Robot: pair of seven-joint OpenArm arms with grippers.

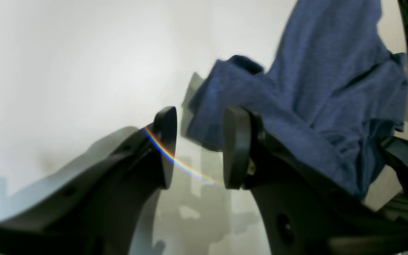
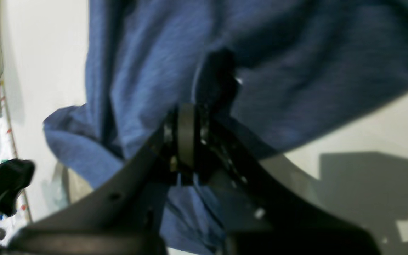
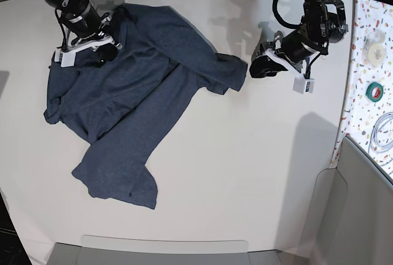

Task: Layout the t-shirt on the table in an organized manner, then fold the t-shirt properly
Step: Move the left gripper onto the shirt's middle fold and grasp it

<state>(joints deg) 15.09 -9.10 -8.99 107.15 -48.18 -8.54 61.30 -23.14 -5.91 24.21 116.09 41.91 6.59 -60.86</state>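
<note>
Left arm: I have it reaching in from the far edge, wrist bent low | left gripper [image 1: 198,147]: jaws parted, nothing between them | right arm: angled down at the far corner | right gripper [image 2: 186,141]: jaws pressed together, pinching the t-shirt [image 2: 147,67].

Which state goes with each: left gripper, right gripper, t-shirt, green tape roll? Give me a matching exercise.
Things:
1. left gripper
2. right gripper
3. t-shirt
4. green tape roll

States:
A. crumpled on the white table
B. open, beside a sleeve
C. on the speckled strip
D. shut on cloth

Pairs: 1-B, 2-D, 3-A, 4-C
</note>
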